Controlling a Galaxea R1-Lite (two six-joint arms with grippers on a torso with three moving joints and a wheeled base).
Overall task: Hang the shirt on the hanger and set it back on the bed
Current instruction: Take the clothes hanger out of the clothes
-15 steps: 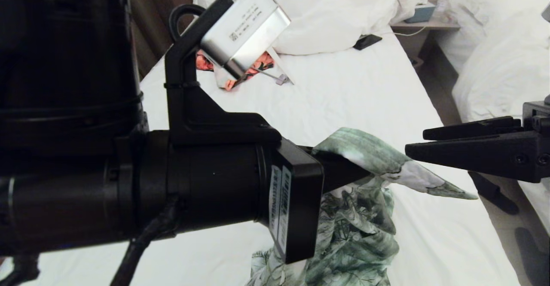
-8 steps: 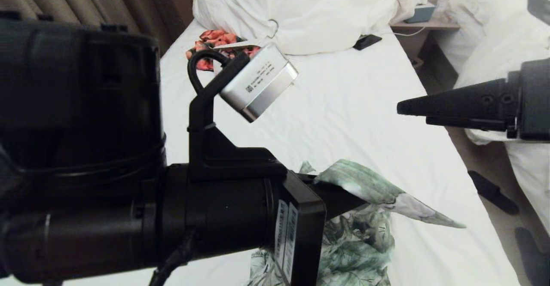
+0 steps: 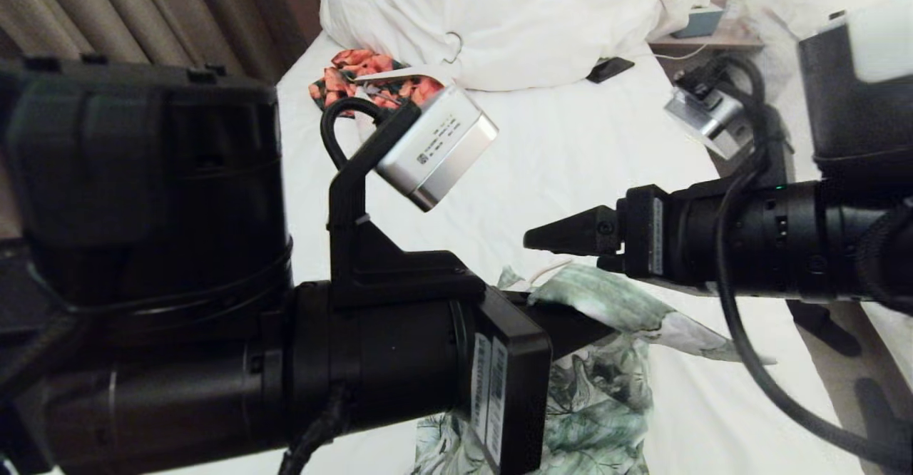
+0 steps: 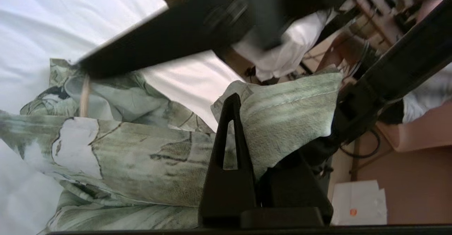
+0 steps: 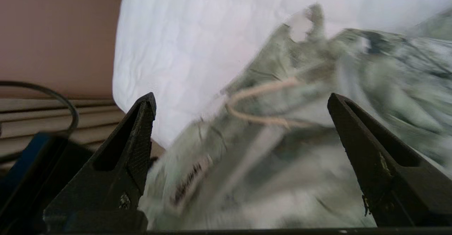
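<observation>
Shirt (image 3: 606, 389) fabric is clenched in the left claw (image 4: 243, 122) above the bed (image 3: 585, 154), while the released right claw (image 5: 240, 122) hovers at its two o'clock.

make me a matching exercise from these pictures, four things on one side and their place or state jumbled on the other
Things:
1. left hand
2. right hand
3. orange-and-black floral garment
4. dark flat phone-like object

Places or states:
A. lies by the big white pillows, with a thick white hanger on it
B. shut on the green leafy-print shirt
C. open, reaching toward the shirt and the thin cream hanger hook
D. lies on the white sheet of the bed, at the pillow's edge

Pairs: 1-B, 2-C, 3-A, 4-D
</observation>
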